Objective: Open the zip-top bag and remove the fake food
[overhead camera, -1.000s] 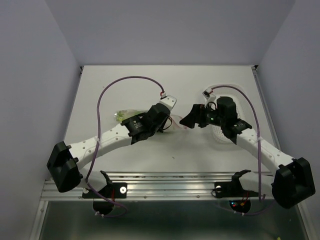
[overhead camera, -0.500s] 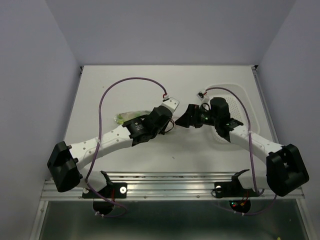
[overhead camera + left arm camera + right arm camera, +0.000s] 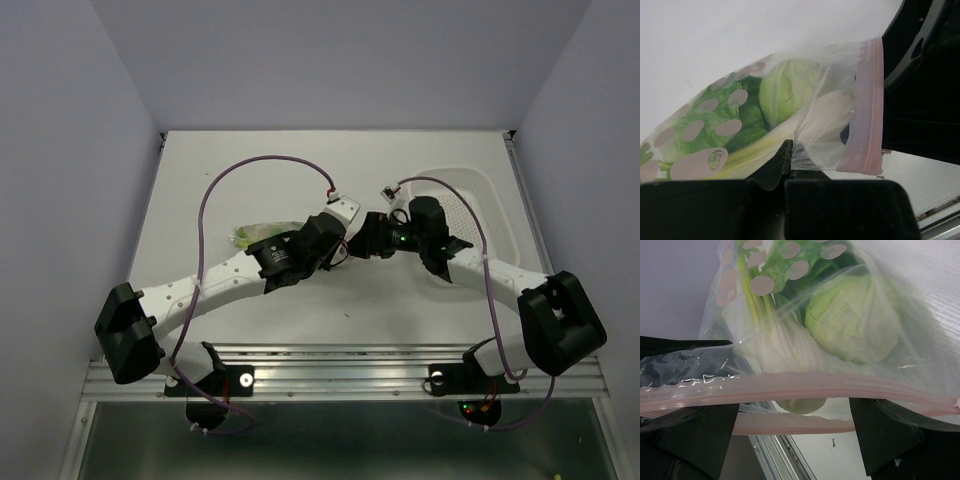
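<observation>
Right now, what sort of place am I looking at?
Probably a robot lab test cell: a white table boxed in by plain walls, two arms bolted to a metal rail, and a zip-top bag of fake food.

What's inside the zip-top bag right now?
The clear zip-top bag shows a pale green lettuce-like ball, a whitish bulb, yellow-green stalks and dark green leaves. Pink printed dots and overlapping pieces hide whatever lies deeper.
</observation>
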`<action>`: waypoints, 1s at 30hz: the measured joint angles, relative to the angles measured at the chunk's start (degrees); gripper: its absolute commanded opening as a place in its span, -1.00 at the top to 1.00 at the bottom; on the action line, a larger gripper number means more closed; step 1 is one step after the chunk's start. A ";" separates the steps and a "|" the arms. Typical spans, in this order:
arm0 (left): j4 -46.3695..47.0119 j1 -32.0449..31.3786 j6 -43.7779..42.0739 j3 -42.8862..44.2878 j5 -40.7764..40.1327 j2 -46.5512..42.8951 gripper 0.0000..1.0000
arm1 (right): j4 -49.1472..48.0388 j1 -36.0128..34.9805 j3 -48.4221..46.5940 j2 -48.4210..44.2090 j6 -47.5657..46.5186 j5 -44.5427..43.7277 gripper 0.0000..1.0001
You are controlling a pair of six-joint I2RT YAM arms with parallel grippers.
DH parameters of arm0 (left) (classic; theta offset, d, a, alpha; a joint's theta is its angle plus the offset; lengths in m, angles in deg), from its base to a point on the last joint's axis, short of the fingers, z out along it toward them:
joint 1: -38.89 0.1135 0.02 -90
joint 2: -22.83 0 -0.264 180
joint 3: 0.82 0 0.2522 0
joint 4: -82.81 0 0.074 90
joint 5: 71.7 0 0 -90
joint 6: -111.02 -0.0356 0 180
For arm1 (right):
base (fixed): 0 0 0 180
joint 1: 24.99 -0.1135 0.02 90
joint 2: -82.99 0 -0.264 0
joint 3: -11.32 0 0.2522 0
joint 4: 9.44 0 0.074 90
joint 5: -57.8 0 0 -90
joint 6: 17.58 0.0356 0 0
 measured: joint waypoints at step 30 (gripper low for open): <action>0.04 -1.79 1.16 -0.15 -0.04 0.00 1.00 | -4.35 -0.55 2.47 3.72 6.36 3.78 -0.59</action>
